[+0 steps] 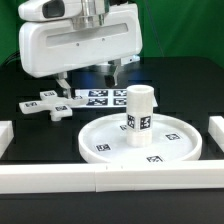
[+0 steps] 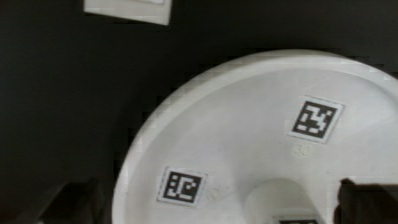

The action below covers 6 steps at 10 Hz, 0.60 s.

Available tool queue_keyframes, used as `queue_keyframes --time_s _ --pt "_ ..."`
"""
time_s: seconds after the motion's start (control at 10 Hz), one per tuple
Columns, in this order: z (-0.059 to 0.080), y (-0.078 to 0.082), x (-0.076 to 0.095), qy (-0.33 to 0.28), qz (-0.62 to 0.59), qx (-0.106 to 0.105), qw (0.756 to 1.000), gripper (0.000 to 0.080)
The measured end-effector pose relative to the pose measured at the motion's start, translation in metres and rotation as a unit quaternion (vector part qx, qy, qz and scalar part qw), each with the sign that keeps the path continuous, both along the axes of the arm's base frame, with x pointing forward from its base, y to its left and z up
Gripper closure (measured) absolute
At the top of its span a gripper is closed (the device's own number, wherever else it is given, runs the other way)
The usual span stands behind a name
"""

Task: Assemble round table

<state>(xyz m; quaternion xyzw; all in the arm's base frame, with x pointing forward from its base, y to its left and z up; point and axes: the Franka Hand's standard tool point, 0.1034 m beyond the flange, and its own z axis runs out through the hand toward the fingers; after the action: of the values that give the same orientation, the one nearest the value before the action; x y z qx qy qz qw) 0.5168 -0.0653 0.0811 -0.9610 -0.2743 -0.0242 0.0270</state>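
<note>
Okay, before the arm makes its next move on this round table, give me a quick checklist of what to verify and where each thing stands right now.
1. Pincer open and empty: ok. The fingers are apart with nothing between them.
2. Leg upright on the middle of the disc: ok.
3. Leg fully seated in the disc: cannot tell. The joint is not visible closely enough.
4. Foot piece free to grasp: ok. It lies flat toward the exterior view's left, apart from the disc.
5. Pincer lined up over the foot piece, if that is next: not ok. The wrist view shows the disc beneath it.
</note>
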Motion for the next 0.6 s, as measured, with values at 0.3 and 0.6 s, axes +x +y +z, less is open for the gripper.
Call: queue_keyframes --time_s 0.3,0.6 --pt "-0.002 -0.009 -0.001 -0.017 0.151 -0.016 0.988 0.0151" --pt "-0.002 -0.018 -0.005 -0.005 0.198 -0.011 0.980 0.0151"
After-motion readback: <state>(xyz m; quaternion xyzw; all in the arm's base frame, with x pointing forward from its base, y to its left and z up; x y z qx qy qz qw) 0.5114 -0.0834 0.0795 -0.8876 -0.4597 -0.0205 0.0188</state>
